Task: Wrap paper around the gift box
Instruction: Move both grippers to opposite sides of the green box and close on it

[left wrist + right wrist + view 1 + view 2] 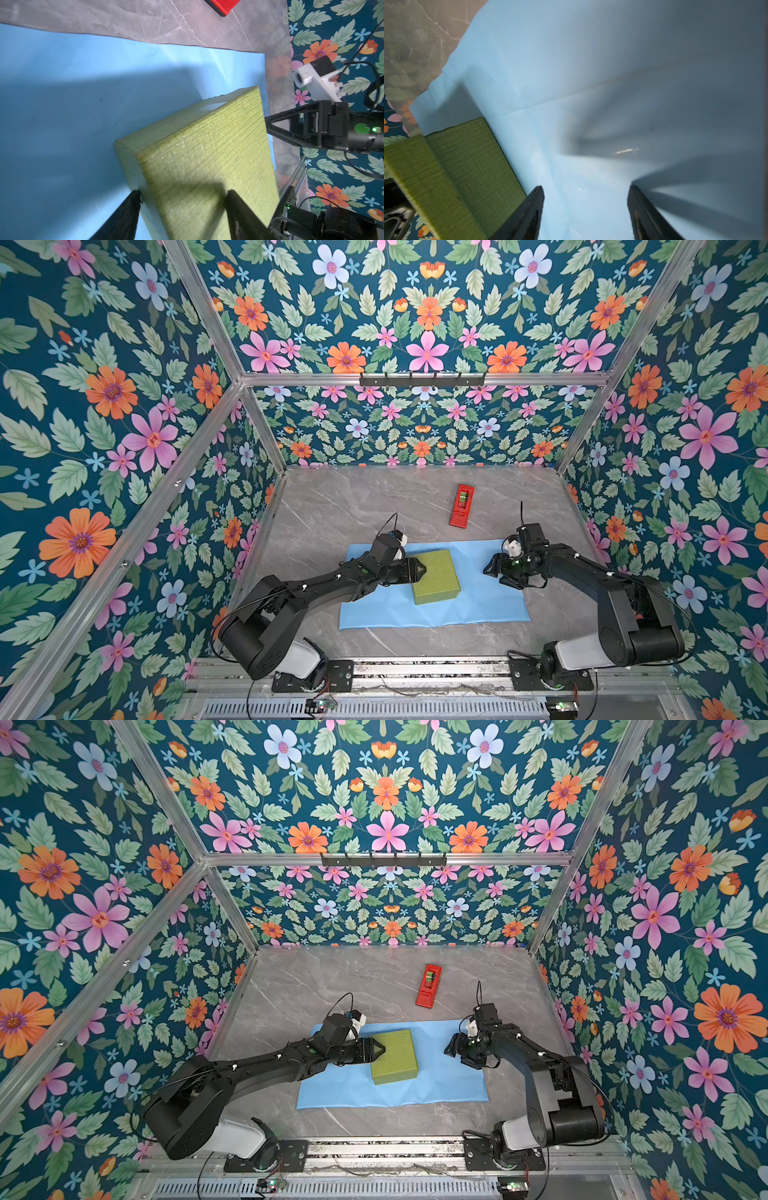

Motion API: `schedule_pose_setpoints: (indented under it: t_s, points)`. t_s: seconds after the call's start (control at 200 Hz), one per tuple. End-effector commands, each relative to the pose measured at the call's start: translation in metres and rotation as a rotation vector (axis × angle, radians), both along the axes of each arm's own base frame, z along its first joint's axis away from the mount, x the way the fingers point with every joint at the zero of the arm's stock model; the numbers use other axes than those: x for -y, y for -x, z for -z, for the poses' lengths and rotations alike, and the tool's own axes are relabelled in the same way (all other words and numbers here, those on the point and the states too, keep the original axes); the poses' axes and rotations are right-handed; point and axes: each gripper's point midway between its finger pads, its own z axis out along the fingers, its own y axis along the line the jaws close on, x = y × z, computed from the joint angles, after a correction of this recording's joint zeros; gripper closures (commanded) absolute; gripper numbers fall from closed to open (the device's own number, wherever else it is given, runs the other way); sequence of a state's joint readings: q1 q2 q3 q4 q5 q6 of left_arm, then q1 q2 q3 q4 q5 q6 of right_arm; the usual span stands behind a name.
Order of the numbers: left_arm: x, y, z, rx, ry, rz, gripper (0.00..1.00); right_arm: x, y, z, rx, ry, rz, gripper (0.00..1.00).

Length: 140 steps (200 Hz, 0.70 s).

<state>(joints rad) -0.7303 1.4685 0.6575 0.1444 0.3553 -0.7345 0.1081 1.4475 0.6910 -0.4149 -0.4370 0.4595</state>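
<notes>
The olive-green gift box [438,576] [397,1054] lies on the light blue paper [478,601] [440,1077], which is spread flat on the table. My left gripper [417,570] [378,1050] [182,193] is at the box's left edge. In the left wrist view one finger is beside the box's [207,145] side and the other is over its top face, so the part-open jaws straddle that edge without gripping it. My right gripper [492,572] [453,1048] [584,189] hangs open over the paper [571,62] just right of the box [467,158], holding nothing.
A red tape dispenser [461,506] [429,986] lies on the grey marble table [332,506] behind the paper. Floral walls and aluminium frame posts close in the back and both sides. A metal rail with the arm bases runs along the front.
</notes>
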Motion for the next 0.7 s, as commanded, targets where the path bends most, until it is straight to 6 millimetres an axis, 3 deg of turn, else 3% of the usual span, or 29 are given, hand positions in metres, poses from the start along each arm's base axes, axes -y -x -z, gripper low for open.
schedule_pose_setpoints:
  t_s: [0.0, 0.215, 0.335, 0.42, 0.54, 0.695]
  points:
    - [0.006, -0.007, -0.005, 0.025, 0.022, 0.009, 0.33, 0.003, 0.0, 0.002, 0.007, 0.024, -0.014, 0.34]
    - [0.002, -0.017, -0.006, 0.024, 0.021, -0.001, 0.29, 0.005, -0.001, -0.003, 0.012, 0.039, -0.024, 0.34]
    - [-0.021, -0.022, -0.016, 0.064, 0.006, -0.057, 0.21, 0.0, -0.003, -0.021, 0.061, 0.012, -0.035, 0.35]
    - [-0.048, -0.022, -0.013, 0.066, -0.013, -0.122, 0.2, -0.008, 0.0, -0.032, 0.085, -0.019, -0.041, 0.37]
    - [-0.081, -0.018, 0.004, -0.013, 0.004, -0.205, 0.31, -0.031, 0.012, -0.038, 0.096, -0.049, -0.085, 0.4]
    - [-0.092, -0.009, 0.01, -0.032, -0.035, -0.212, 0.42, -0.052, 0.02, -0.037, 0.102, -0.049, -0.128, 0.45]
